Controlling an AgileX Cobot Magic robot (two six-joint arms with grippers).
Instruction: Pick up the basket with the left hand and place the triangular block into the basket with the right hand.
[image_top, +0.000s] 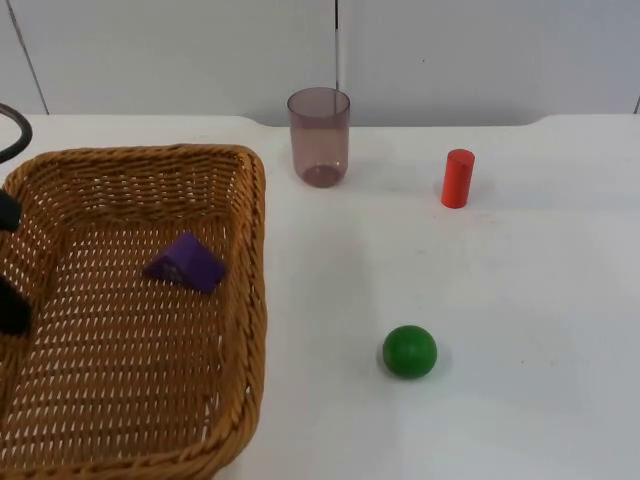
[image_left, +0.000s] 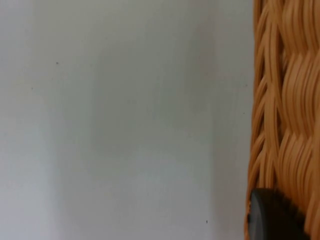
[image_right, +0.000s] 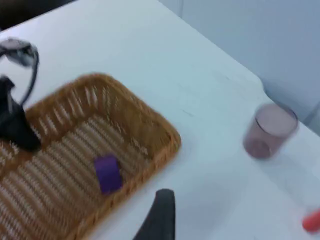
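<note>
1. Where the wicker basket (image_top: 235, 330) sits at the bench's (image_top: 520, 300) left side, the purple triangular block (image_top: 186, 262) lies inside it.
2. The left pincer (image_top: 10, 265) is at the basket's left rim, seemingly clamped on it.
3. The right pincer (image_right: 160, 215) hovers beside the basket; I cannot tell its state.
4. A tinted cup (image_top: 319, 136), red cylinder (image_top: 457, 178) and green ball (image_top: 409, 351) stand apart.

Bright, even light (soft shadows)

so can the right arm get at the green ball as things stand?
Probably yes. The green ball sits alone on bare white table, apart from the basket; the red cylinder and cup stand farther back. The right gripper hangs above the table beside the basket.
</note>
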